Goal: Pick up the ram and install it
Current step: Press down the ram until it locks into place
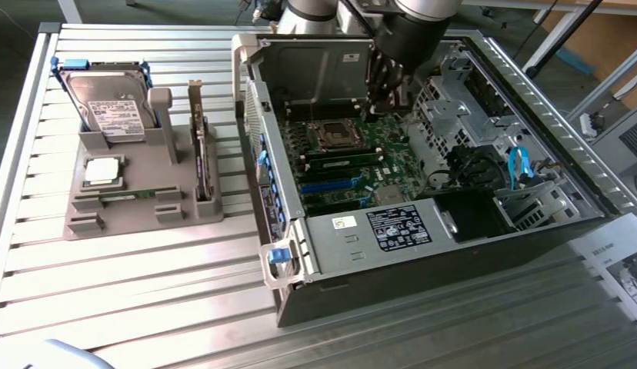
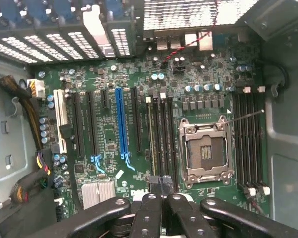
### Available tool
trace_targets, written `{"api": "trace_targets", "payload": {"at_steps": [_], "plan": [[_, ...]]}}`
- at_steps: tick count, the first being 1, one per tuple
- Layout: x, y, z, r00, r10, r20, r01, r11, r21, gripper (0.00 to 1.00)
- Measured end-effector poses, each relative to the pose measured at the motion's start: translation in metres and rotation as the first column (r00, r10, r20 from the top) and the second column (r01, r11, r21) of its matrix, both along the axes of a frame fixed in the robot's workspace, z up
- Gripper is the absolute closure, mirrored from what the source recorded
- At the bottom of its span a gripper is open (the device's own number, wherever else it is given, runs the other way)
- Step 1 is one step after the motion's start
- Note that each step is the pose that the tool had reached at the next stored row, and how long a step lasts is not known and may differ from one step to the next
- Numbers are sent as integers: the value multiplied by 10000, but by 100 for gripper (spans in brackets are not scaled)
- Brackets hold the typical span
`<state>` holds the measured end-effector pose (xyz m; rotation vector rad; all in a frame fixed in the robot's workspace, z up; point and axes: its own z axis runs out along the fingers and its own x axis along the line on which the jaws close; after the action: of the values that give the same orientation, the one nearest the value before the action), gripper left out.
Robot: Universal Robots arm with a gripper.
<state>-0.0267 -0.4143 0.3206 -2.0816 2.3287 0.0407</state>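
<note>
Inside the open computer case (image 1: 298, 231), the gripper (image 1: 385, 110) hangs over the motherboard (image 1: 395, 146), at about 1 o'clock from the empty CPU socket (image 1: 334, 134) in the exterior view.

Claw: fingers pressed fully together, and nothing shows between them. In the wrist view the gripper (image 2: 161, 184) sits over the near end of the memory slot bank, beside the CPU socket (image 2: 207, 148).

The ram (image 1: 345, 164) lies down in the slot bank at 6 o'clock from the socket in the exterior view, long side parallel to the other slots. The wrist view gives the ram (image 2: 150, 144) edge-on, a thin pale line in the slot of that bank farthest from the socket, between the socket and the blue slot (image 2: 121, 124). Can't tell whether the fingertips touch it or whether it is fully seated.

At 9 o'clock from the case, well apart on the slatted table (image 1: 144, 307), stands a grey holder tray (image 1: 128, 211). It carries:
- an upright hard drive (image 1: 113, 104)
- a flat silver processor (image 1: 103, 171)
- an upright card (image 1: 202, 154) along the case-side edge
</note>
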Motion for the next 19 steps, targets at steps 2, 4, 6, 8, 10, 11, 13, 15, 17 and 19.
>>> {"api": "trace_targets", "payload": {"at_steps": [2, 4, 6, 8, 10, 11, 13, 15, 17, 19], "plan": [[0, 0, 0, 9992, -394, 0, 394, 9992, 0, 90], [0, 0, -1, 9967, -807, 0, 807, 9967, 0, 90], [0, 0, -1, 9935, -1139, 0, 1139, 9935, 1, 90], [0, 0, -2, 9893, -1456, 0, 1456, 9893, 0, 90], [0, 0, -2, 9842, -1772, 0, 1772, 9842, -1, 90], [0, 0, -2, 9808, -1950, 0, 1950, 9808, 0, 90], [0, 0, -2, 9742, -2259, 0, 2259, 9742, -1, 90], [0, 0, -3, 9663, -2576, 0, 2576, 9663, 0, 90], [0, 0, -3, 9575, -2885, 0, 2885, 9575, 0, 90], [0, 0, -3, 9477, -3191, 0, 3191, 9477, 0, 90]]}}
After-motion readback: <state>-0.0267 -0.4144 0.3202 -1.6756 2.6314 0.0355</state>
